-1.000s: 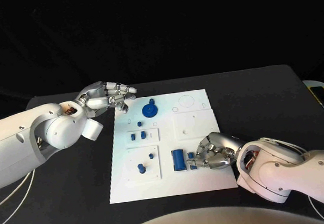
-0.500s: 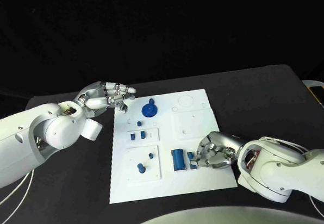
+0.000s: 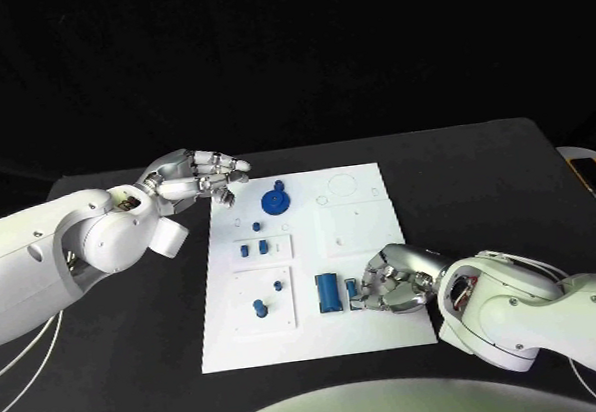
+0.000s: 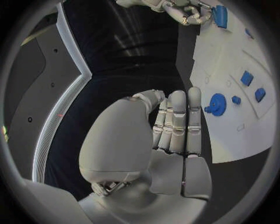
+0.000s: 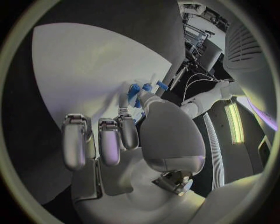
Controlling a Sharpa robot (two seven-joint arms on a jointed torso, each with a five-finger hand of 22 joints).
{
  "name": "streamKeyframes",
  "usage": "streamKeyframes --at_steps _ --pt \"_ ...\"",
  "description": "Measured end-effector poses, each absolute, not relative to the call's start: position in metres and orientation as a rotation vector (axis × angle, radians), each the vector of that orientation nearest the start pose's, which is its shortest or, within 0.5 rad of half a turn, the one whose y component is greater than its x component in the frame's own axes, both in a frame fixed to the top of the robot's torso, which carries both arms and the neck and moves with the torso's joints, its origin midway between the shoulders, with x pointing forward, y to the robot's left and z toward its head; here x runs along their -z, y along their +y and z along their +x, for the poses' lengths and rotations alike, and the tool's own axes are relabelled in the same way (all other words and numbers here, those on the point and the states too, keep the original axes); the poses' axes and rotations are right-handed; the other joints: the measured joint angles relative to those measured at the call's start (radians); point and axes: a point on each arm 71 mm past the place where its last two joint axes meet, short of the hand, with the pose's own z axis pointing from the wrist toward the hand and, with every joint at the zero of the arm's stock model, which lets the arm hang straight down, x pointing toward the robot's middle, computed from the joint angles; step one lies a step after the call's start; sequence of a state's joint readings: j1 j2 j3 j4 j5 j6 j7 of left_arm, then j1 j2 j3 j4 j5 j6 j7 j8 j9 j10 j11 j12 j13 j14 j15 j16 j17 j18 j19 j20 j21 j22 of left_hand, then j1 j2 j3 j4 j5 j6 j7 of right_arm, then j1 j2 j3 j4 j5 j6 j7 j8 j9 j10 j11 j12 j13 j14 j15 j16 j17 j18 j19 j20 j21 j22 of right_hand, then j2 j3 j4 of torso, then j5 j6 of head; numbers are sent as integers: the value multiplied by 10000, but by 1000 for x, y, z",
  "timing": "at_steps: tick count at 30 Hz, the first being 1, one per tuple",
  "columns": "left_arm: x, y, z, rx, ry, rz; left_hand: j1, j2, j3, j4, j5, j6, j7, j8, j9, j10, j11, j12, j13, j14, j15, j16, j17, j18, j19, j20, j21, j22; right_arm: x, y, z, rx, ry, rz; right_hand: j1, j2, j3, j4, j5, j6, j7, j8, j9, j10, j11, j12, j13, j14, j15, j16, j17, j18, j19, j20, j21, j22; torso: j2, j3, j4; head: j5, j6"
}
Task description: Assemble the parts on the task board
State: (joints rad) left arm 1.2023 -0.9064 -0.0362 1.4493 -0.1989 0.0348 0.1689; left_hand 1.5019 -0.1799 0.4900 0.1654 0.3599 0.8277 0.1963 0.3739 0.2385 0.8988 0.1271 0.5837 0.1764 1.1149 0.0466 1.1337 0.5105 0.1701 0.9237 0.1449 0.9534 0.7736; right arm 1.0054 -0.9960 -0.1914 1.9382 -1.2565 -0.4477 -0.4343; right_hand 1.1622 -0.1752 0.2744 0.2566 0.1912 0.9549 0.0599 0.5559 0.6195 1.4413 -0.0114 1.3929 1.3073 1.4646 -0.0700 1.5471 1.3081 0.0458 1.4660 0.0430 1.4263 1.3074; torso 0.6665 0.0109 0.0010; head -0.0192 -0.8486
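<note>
Head view: right robot hand (image 3: 395, 280) hovers fingers-down over the white task board (image 3: 362, 221), near a small blue part (image 3: 353, 293) beside a longer blue block (image 3: 330, 293). Left robot hand (image 3: 196, 177) hovers curled and empty by the board's far corner. Parts look small, rigid and light; pinch their sides.

Matt black table (image 3: 499, 183), smooth white task board (image 3: 364, 209), glossy blue plastic parts (image 3: 278, 202), silvery metallic-looking hands (image 3: 394, 281).

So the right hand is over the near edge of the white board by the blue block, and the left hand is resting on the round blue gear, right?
Not quite. The left hand hovers off the white board's far left corner, apart from the round blue gear, as the head view shows. The right hand is by the blue block.
</note>
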Motion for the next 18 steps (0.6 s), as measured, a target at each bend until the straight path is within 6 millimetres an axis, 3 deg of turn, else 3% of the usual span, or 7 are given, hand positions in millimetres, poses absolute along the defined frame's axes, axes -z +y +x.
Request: streamKeyframes --at_steps 18 --pt "193 243 490 15179 18171 -9479 0 0 0 0 0 0 0 0 -8 1 -1 0 0 0 0 -39 1 0 0 0 0 8 283 -179 340 -6695 20860 2485 57 57 -69 69 -35 28 -28 0 -19 35 -35 -1 7 0 0 0 -2 0 0 0 -1 7 4 0 5 8 -9"
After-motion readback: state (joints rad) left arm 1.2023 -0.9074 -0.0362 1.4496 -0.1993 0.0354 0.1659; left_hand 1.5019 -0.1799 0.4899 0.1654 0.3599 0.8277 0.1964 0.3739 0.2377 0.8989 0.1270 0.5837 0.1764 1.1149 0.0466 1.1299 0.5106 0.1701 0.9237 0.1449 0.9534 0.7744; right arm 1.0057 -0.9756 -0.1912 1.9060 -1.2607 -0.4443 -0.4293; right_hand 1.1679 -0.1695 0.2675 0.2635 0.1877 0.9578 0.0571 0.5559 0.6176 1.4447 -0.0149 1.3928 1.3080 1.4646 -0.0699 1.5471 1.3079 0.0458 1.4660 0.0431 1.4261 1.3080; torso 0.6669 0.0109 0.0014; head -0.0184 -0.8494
